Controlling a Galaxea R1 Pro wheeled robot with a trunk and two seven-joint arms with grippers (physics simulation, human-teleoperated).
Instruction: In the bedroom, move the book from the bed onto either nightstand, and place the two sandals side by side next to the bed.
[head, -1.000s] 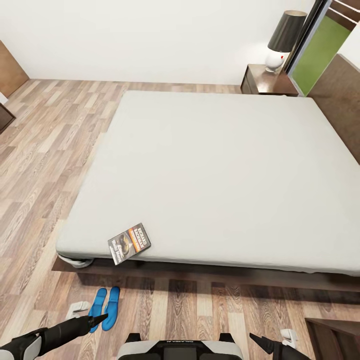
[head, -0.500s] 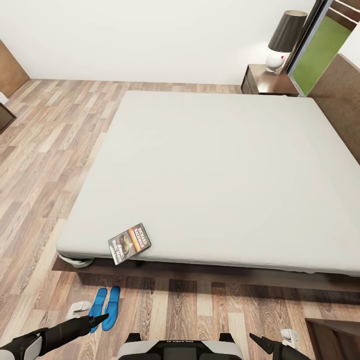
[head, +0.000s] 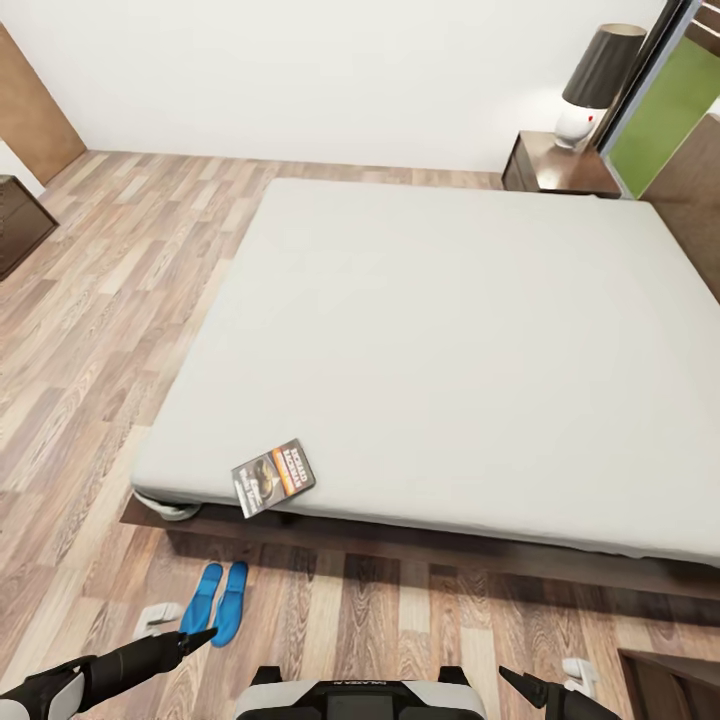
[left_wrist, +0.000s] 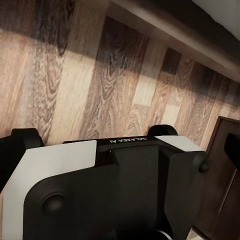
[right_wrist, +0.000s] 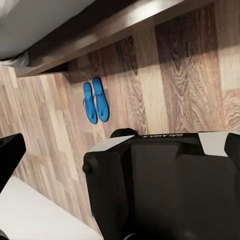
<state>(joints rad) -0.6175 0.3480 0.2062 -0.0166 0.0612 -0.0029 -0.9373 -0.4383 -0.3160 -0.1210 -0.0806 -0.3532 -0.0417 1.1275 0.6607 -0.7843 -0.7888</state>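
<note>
The bed (head: 450, 340) carries the book (head: 273, 476) at its near edge, corner overhanging; I judge a sideways pinch on that overhang the cleanest pickup. Open plank floor (head: 100, 300) runs left toward the dark dresser (head: 558, 168). The two sandals (head: 216, 602) lie paired beside the frame. Left gripper (head: 196, 638) and right gripper (head: 515, 680) hang low; I cannot tell how their jaws stand.

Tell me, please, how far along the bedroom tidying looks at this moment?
Looks done: the two sandals lie side by side on the floor next to the bed. In hand: nothing. Left: the book lies at the mattress edge and must go onto a nightstand.
</note>
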